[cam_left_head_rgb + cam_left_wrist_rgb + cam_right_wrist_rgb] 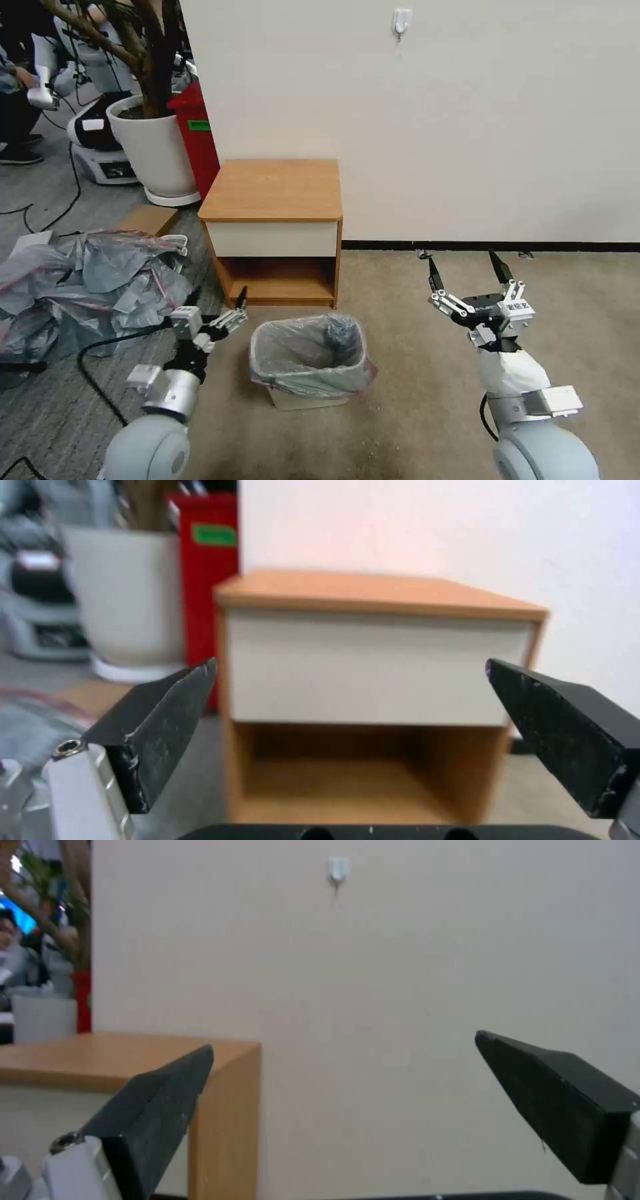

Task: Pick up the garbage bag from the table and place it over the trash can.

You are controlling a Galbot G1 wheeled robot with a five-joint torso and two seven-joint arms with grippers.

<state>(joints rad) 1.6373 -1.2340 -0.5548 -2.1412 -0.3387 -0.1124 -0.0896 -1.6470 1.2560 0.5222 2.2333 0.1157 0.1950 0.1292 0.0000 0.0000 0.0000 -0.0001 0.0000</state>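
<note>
Left tool [220, 303] fingers spread wide, empty, raised above and to the left of the trash can [308, 395]. Garbage bag [310, 357] just right of it, already lining the can, pink rim band folded over the edge. Nightstand surface [273, 190] beyond both tools. Right tool [470, 270] wide apart, empty, well right of the can.

A plain cream wall [467, 120] runs across the back, with a small white hook [401, 20] high up and a dark skirting strip [490, 246] at its foot. The floor is beige in the middle and on the right, grey on the left. Past the wall's left end stand a white plant pot [153, 143] and a red bin [199, 140].
</note>
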